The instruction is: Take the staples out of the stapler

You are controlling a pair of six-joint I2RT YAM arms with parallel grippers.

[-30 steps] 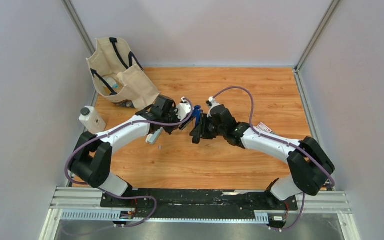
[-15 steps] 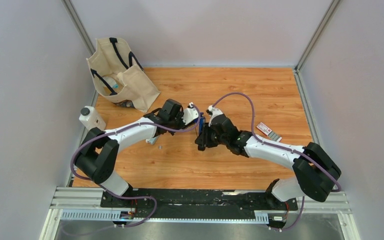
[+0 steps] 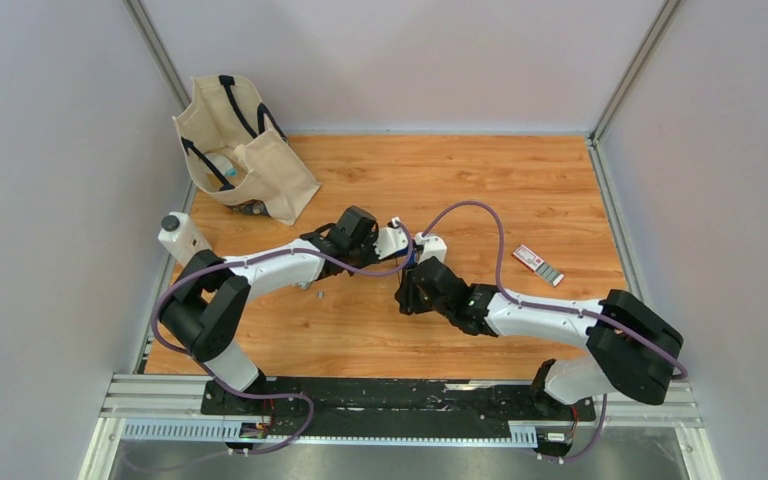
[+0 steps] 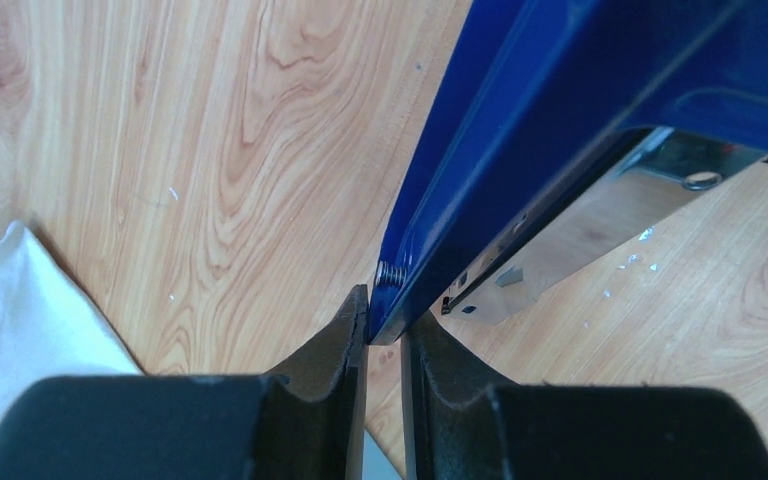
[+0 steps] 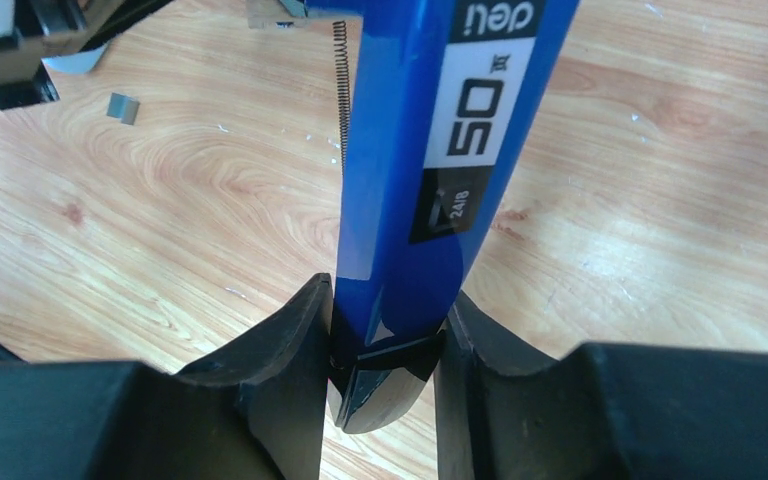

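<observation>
Right wrist view: my right gripper [image 5: 385, 305] is clamped on the blue stapler [image 5: 410, 150], one finger on each flank of its near end. The body runs away from me towards twelve o'clock, with a white "50" label facing up. A thin coil spring [image 5: 341, 90] hangs along its nine o'clock side. On the wooden table [image 5: 660, 200], at about ten o'clock from the stapler and well apart from it, lies a short grey strip that I take for the staples [image 5: 122, 107]. I cannot tell whether any more sit inside the magazine.

From the left wrist, my left gripper [image 4: 385, 322] pinches a thin blue edge of the same stapler, jaws nearly together. The blue shell rises towards one o'clock, and a silvery metal channel [image 4: 560, 240] shows beneath it.

From the top, both my arms meet over the middle of the table. A cream tote bag [image 3: 245, 150] stands at ten o'clock, a white bottle [image 3: 182, 238] at nine, and a small red-and-white box [image 3: 534, 259] at three.
</observation>
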